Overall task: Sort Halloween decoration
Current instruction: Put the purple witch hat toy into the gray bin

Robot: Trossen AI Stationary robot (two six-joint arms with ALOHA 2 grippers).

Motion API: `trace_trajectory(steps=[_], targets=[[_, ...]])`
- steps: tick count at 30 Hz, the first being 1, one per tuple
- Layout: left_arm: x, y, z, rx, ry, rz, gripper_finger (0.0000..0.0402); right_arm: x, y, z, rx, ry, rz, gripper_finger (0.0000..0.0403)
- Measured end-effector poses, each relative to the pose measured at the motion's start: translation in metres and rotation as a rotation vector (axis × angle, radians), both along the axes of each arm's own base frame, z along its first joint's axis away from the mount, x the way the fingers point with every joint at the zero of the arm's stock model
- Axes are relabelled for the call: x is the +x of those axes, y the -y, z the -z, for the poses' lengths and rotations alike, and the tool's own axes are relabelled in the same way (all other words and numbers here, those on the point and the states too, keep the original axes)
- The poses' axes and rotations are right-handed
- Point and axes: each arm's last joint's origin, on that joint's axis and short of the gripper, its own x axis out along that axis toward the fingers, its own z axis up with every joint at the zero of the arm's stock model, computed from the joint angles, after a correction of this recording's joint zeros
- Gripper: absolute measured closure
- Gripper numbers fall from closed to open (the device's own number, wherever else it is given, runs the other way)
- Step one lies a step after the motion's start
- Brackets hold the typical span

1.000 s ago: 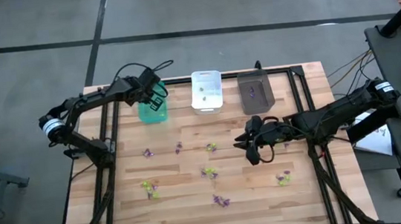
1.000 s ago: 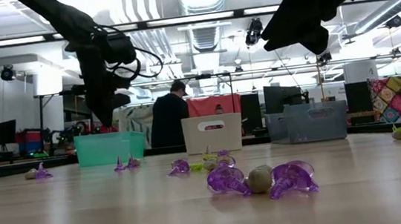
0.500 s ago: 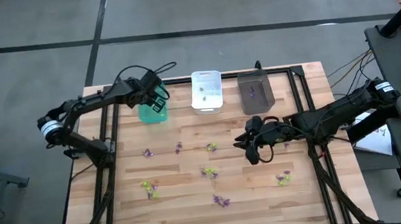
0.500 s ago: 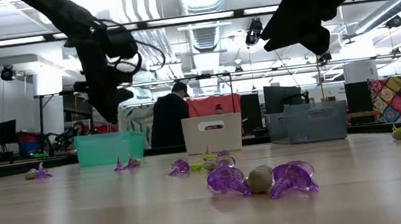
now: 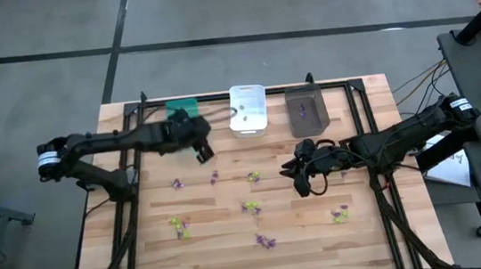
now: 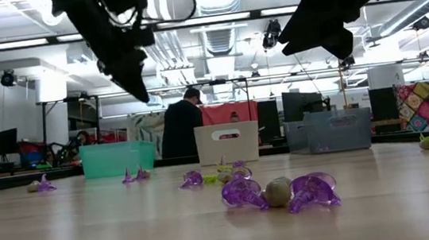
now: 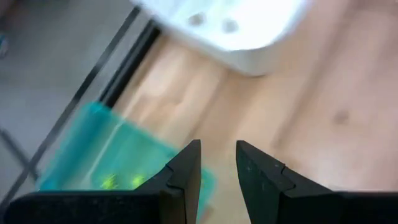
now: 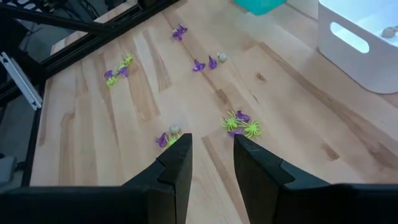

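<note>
- The sorting is looking only partly done: a few pieces are lying inside the green bin (image 7: 118, 174), the white bin (image 5: 248, 109) and the dark grey bin (image 5: 306, 111), which are standing in a row along the far edge of the surface (image 5: 236, 260).
- Most of the Halloween decoration (image 5: 250, 207) is still lying loose on the wooden boards, in small groups spread over the middle and near part, well apart from the bins.
- My judgement is that more than half of the work is remaining.
- The left pincer (image 5: 203, 149) is hanging above the surface just in front of the green bin, nothing between its fingers (image 7: 186, 171), which are standing a little apart with a narrow gap.
- The right pincer (image 5: 299, 175) is waiting above the middle right of the surface, its fingers (image 8: 180, 163) also slightly apart and empty, over one purple and yellow-green group (image 8: 241, 124).
- The trinkets are tiny moulded plastic; the purple pieces (image 6: 311, 190) are looking glossy and half transparent, the yellow-green ones, with thin spiky legs, more matt.
- A small round greyish piece (image 6: 278, 191) is lying between two purple ones near the low camera, touching them.
- The bins are smooth rectangular plastic tubs; the white one is having a handle slot in its end wall.
- The surface is pale jointed wood with visible grain, and a black frame is running around it.
</note>
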Motion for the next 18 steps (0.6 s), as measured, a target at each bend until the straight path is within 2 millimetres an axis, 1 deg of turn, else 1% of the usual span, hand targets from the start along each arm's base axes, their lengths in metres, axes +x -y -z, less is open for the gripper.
trace_trajectory(steps=[7, 10, 12, 15, 18], targets=[[0.010, 0.052, 0.002, -0.010, -0.010, 0.201, 0.0318, 0.000, 0.000, 0.000, -0.031, -0.004, -0.018, 0.0296], [0.011, 0.071, 0.003, -0.063, -0.010, 0.314, 0.0318, 0.000, 0.000, 0.000, -0.039, -0.005, -0.023, 0.0296], [0.011, 0.081, 0.005, -0.084, 0.004, 0.355, 0.0318, 0.000, 0.000, 0.000, -0.046, -0.006, -0.028, 0.0296], [0.010, 0.091, 0.011, -0.096, 0.029, 0.370, 0.0318, 0.000, 0.000, 0.000, -0.054, -0.008, -0.034, 0.0296], [0.007, 0.099, 0.024, -0.112, 0.040, 0.377, 0.0318, 0.000, 0.000, 0.000, -0.068, -0.010, -0.043, 0.0296]])
